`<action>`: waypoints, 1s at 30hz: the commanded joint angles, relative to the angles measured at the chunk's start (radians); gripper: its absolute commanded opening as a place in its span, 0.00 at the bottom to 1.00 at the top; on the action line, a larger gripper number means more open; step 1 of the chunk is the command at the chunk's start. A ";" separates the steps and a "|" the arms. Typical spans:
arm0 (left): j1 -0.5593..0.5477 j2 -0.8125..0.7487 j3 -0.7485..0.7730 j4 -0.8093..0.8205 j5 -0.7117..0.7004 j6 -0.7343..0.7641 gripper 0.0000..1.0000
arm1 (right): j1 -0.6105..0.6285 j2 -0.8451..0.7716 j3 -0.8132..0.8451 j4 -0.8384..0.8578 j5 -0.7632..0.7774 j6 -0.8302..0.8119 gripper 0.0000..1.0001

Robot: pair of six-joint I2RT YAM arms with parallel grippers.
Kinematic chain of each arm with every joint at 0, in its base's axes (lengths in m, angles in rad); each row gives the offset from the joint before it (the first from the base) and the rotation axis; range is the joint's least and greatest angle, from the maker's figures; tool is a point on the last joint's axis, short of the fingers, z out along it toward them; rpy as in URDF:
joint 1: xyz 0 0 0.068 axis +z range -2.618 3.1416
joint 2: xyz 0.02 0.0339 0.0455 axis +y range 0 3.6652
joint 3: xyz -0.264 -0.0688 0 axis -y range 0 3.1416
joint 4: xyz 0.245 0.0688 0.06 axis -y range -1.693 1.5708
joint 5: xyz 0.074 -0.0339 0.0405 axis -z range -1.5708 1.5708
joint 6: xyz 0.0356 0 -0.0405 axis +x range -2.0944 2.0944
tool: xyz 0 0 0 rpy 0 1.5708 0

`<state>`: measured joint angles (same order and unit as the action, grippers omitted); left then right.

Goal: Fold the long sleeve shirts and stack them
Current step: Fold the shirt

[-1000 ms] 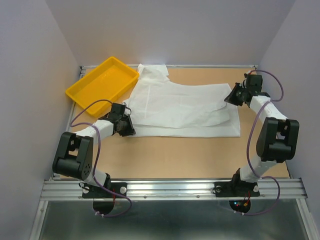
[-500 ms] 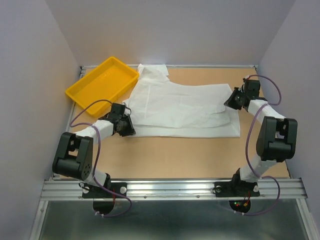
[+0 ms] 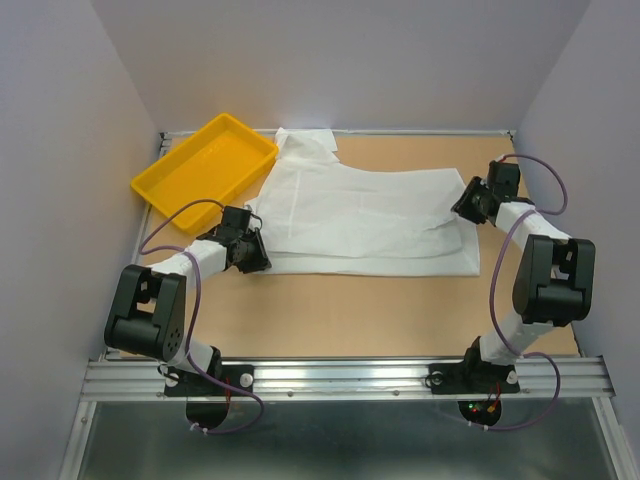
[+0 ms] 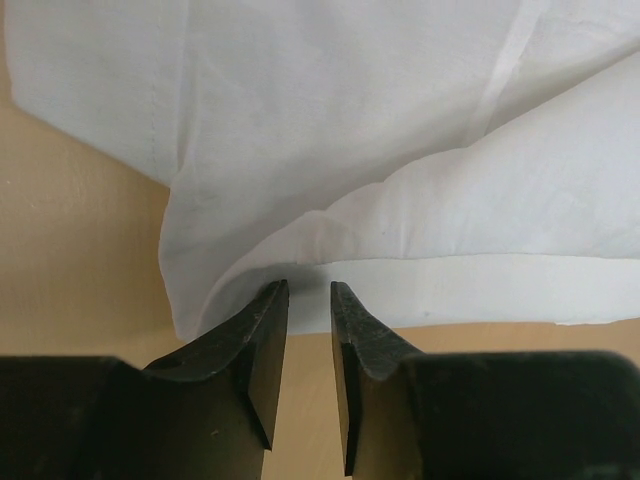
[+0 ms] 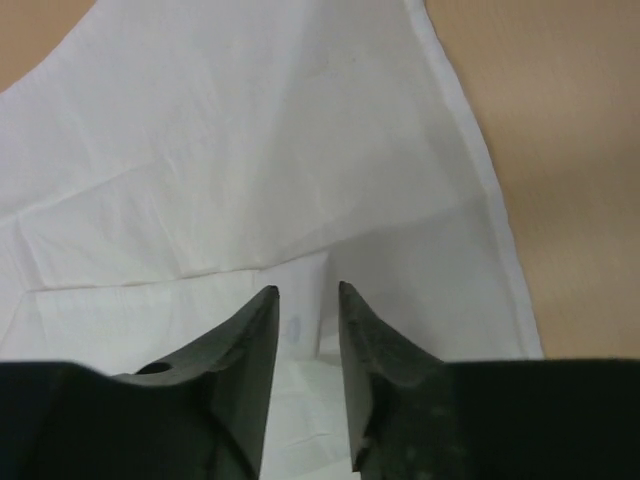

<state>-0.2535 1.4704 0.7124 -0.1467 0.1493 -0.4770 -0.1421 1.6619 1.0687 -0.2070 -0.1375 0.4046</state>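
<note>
One white long sleeve shirt (image 3: 360, 215) lies spread across the far half of the table, partly folded, with its collar end next to the yellow tray. My left gripper (image 3: 261, 261) sits low at the shirt's near left corner. In the left wrist view that gripper (image 4: 308, 287) is open by a narrow gap, bare table shows between its fingers, and the shirt's hem (image 4: 350, 120) starts just past the tips. My right gripper (image 3: 463, 208) hovers over the shirt's right end. In its wrist view the right gripper (image 5: 306, 289) is open above the folded cloth (image 5: 250, 130), gripping nothing.
A yellow plastic tray (image 3: 205, 165) stands tilted at the far left corner, touching the shirt's collar end. The tan table (image 3: 380, 310) shows bare between the shirt and the arm bases. Grey walls close in the left, right and back sides.
My right gripper has opened, let go of the folded cloth, and stayed about where it was. The left arm has stayed where it was.
</note>
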 commanded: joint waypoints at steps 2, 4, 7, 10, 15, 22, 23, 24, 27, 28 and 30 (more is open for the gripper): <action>0.007 -0.021 -0.013 -0.079 -0.028 0.014 0.46 | 0.004 -0.033 -0.003 0.043 -0.004 0.011 0.46; 0.007 -0.051 0.002 -0.099 -0.024 0.009 0.58 | 0.004 -0.053 0.014 0.038 -0.020 0.025 0.59; 0.007 -0.105 0.047 -0.131 -0.022 0.009 0.69 | 0.006 -0.085 0.033 0.027 -0.048 0.043 0.72; 0.003 -0.166 0.100 -0.168 -0.008 0.005 0.84 | 0.016 -0.140 0.053 0.027 -0.091 0.074 0.76; -0.012 -0.234 0.208 -0.200 0.025 -0.002 0.84 | 0.099 -0.168 0.060 0.032 -0.166 0.120 0.76; -0.104 -0.118 0.269 0.004 0.131 -0.077 0.65 | 0.251 -0.142 -0.041 0.248 -0.264 0.296 0.74; -0.130 -0.089 0.280 0.051 0.159 -0.086 0.62 | 0.265 -0.133 -0.062 0.280 -0.275 0.316 0.73; -0.141 -0.026 0.301 0.074 0.174 -0.095 0.59 | 0.268 -0.119 -0.100 0.350 -0.302 0.344 0.73; -0.170 0.060 0.321 0.140 0.200 -0.101 0.54 | 0.269 -0.099 -0.165 0.469 -0.318 0.378 0.71; -0.170 0.111 0.317 0.171 0.206 -0.103 0.51 | 0.269 -0.093 -0.212 0.500 -0.327 0.381 0.71; -0.168 0.157 0.311 0.205 0.179 -0.098 0.47 | 0.269 -0.073 -0.257 0.573 -0.326 0.402 0.70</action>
<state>-0.4229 1.5852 1.0084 -0.0399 0.3111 -0.5629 0.1364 1.5600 0.8879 0.1585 -0.4301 0.7387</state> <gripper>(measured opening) 0.489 0.707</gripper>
